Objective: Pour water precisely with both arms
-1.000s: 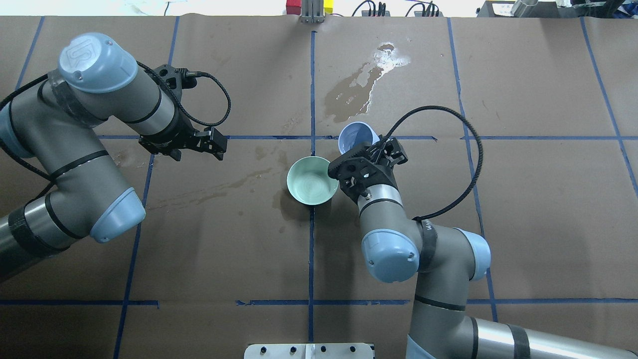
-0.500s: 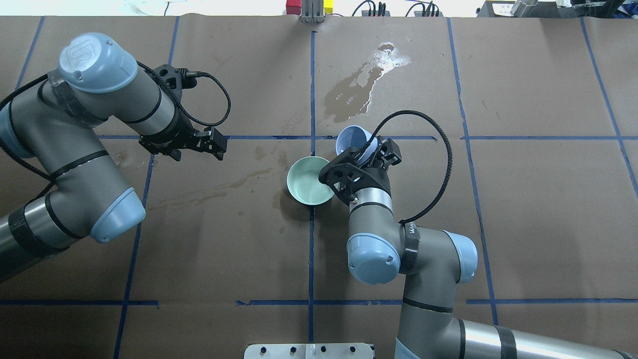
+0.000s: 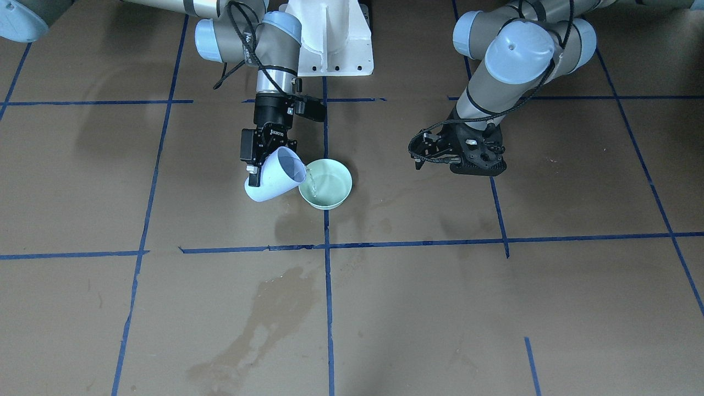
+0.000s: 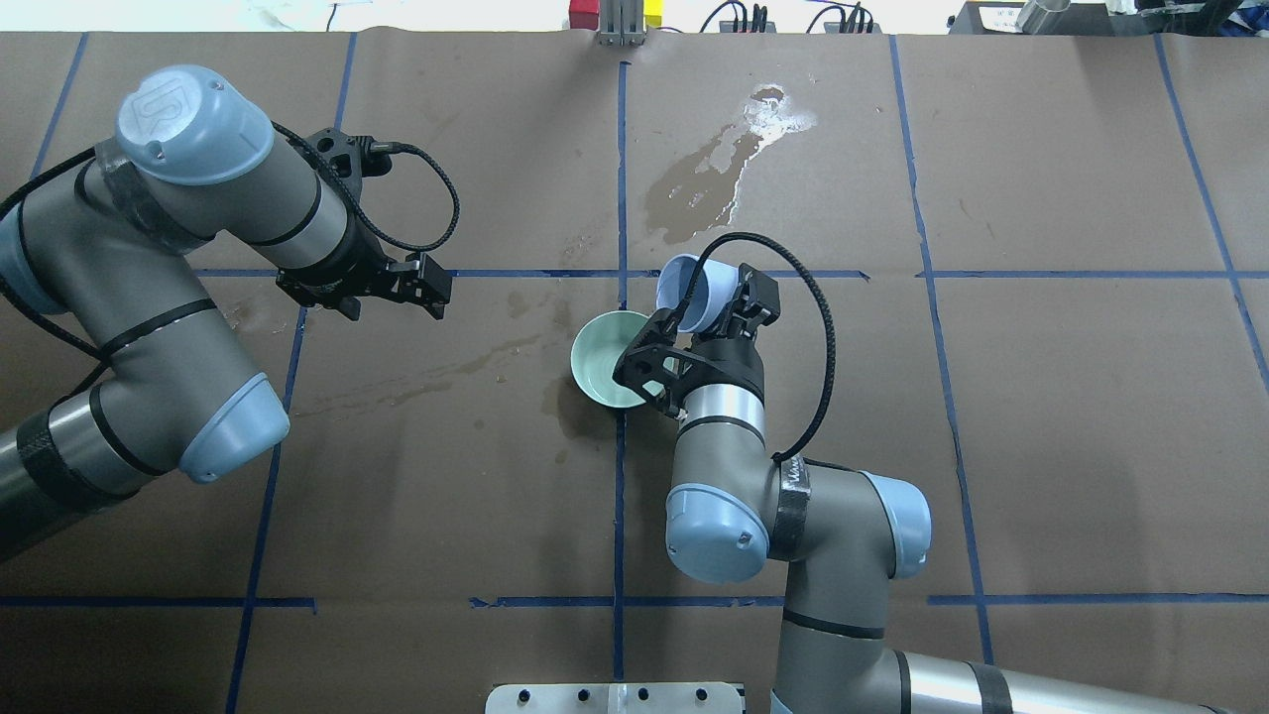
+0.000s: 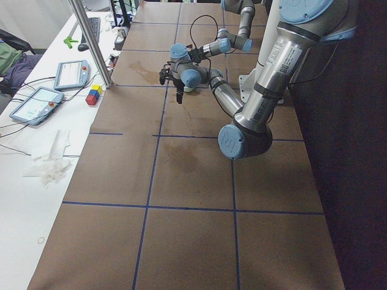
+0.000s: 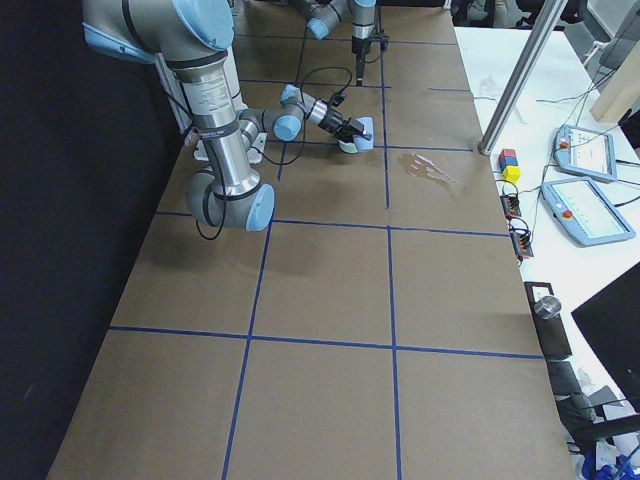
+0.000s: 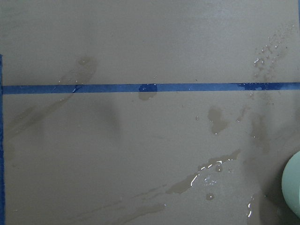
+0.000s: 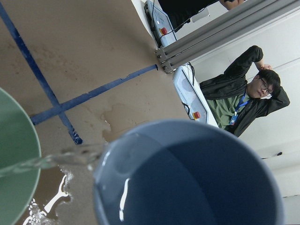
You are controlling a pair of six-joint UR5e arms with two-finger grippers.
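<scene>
My right gripper (image 3: pixel 263 168) is shut on a pale blue cup (image 3: pixel 276 177), tilted with its mouth over the rim of a mint green bowl (image 3: pixel 336 192). A thin stream of water (image 3: pixel 311 184) runs from the cup's lip into the bowl. Overhead, the cup (image 4: pixel 687 286) lies just beyond the bowl (image 4: pixel 598 365), with the right gripper (image 4: pixel 712 309) around it. The right wrist view shows the cup's inside (image 8: pixel 187 183), the stream (image 8: pixel 47 161) and the bowl's edge (image 8: pixel 14 154). My left gripper (image 4: pixel 428 285) hangs open and empty left of the bowl.
Wet brown stains mark the paper beyond the bowl (image 4: pixel 709 183) and left of it (image 4: pixel 426 382). A white pedestal (image 3: pixel 330 38) stands at the robot's base. Blue tape lines grid the table. A person (image 8: pixel 243 93) shows beyond the table's far edge.
My right arm has swung left and tipped the cup further over the bowl's rim. The left arm has not moved.
</scene>
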